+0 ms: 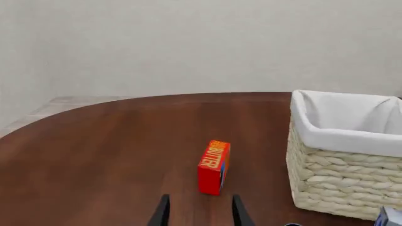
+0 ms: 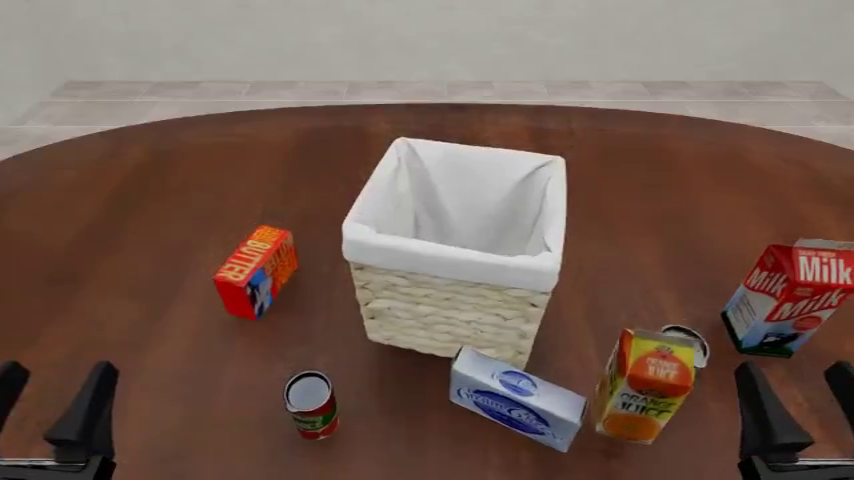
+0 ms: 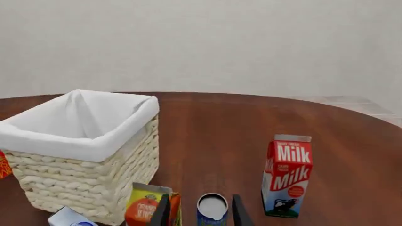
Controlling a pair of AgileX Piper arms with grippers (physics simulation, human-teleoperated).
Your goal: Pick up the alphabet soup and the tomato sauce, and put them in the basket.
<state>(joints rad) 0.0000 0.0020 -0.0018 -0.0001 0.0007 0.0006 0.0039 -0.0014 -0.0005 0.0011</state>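
Observation:
The tomato sauce (image 2: 311, 405), a short red can with a green band, stands near the table's front, left of the basket's near corner. The alphabet soup (image 3: 212, 209) is a blue-labelled can with a silver top; in the front view the alphabet soup (image 2: 689, 342) shows mostly hidden behind the orange juice carton. The wicker basket (image 2: 447, 305) with white lining stands mid-table. My left gripper (image 2: 54, 372) is open and empty at the front left. My right gripper (image 2: 793, 370) is open and empty at the front right, with the soup ahead of its fingers (image 3: 237, 213).
A red butter box (image 2: 256, 270) stands left of the basket. A white and blue box (image 2: 518, 398) lies at the basket's near corner, with an orange juice carton (image 2: 646, 385) to its right. A milk carton (image 2: 787, 298) stands far right.

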